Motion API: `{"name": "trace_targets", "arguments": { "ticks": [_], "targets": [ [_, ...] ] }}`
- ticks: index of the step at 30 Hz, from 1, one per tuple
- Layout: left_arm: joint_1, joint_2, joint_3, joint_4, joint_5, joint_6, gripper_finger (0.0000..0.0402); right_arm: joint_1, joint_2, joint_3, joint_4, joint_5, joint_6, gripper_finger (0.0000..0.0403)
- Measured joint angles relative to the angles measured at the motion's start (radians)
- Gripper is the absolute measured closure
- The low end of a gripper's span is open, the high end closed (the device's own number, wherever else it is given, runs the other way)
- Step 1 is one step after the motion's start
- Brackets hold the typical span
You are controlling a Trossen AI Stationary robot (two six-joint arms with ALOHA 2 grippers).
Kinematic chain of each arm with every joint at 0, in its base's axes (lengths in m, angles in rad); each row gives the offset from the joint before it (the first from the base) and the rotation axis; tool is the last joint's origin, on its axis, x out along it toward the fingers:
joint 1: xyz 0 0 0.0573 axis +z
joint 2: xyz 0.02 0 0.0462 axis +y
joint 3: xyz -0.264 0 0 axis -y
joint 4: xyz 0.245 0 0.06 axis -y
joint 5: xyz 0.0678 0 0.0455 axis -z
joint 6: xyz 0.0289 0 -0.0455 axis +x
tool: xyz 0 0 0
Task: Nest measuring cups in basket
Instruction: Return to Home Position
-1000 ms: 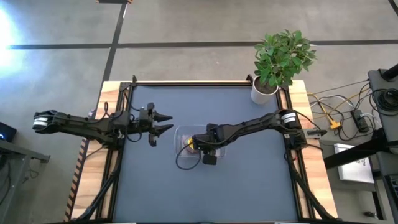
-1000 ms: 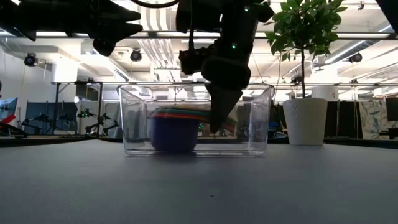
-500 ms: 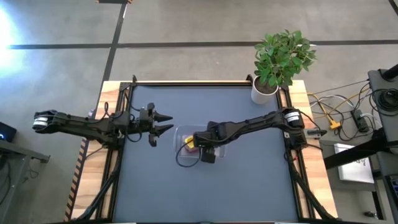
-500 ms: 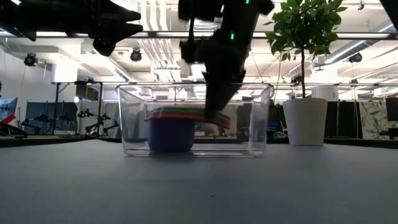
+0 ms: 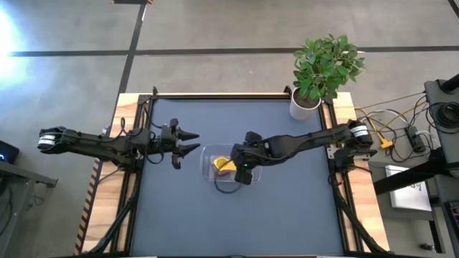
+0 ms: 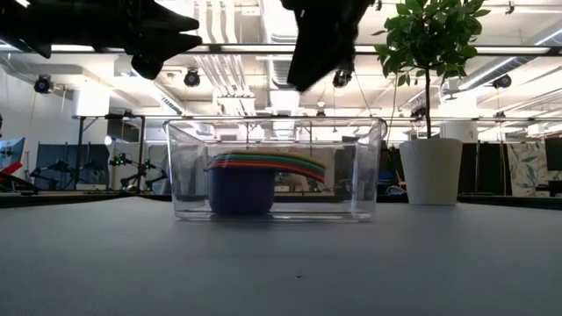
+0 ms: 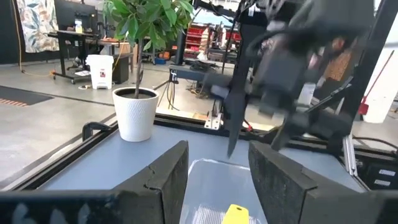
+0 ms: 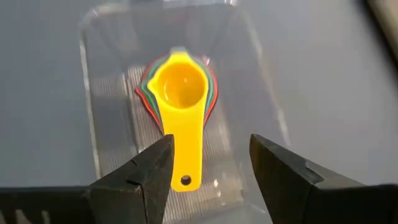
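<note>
Right claw — wide, over grey table

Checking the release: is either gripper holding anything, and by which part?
Nothing is held. The right gripper hangs open above the cups in the basket; the left gripper waits open at left.

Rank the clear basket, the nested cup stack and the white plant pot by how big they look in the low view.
1. basket, clearly the largest.
2-3. nested measuring cups and white plant pot look about alike. The pot stands farther from the camera, so I won't rank these two.
</note>
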Motion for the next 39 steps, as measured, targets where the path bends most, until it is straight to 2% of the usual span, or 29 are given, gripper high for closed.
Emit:
{"name": "trace_targets", "arguments": {
  "ticks": [6,12,18,23,27,31,36,39],
  "targets": [
    [0.000,0.000,0.000,-0.042,-0.044,0.008,0.0250,0.058,-0.124,-0.100,-0.002,0.127,-0.077,0.0231],
    [0.000,0.000,0.000,-0.088,-0.032,0.008,0.0261,0.115,-0.367,-0.343,0.012,0.277,-0.103,0.0263],
    [0.013,0.000,0.026,-0.013,-0.106,0.125,0.0304,0.115,-0.668,-0.637,0.209,0.271,-0.151,0.0304],
    [0.050,0.001,0.101,-0.040,-0.103,0.168,0.0355,0.115,-0.884,-0.798,0.375,0.240,-0.244,0.0342],
    [0.068,0.001,0.166,-0.149,-0.060,0.159,0.0395,0.115,-1.016,-0.845,0.475,0.239,-0.325,0.0369],
    [0.069,-0.016,0.237,-0.245,-0.060,0.157,0.0395,0.115,-1.107,-0.854,0.504,0.237,-0.420,0.0390],
    [0.069,-0.066,0.279,-0.274,-0.060,0.211,0.0400,0.115,-1.179,-0.856,0.536,0.232,-0.486,0.0394],
    [0.069,-0.107,0.271,-0.277,-0.060,0.231,0.0401,0.115,-1.218,-0.867,0.539,0.164,-0.521,0.0394]
  ]
}}
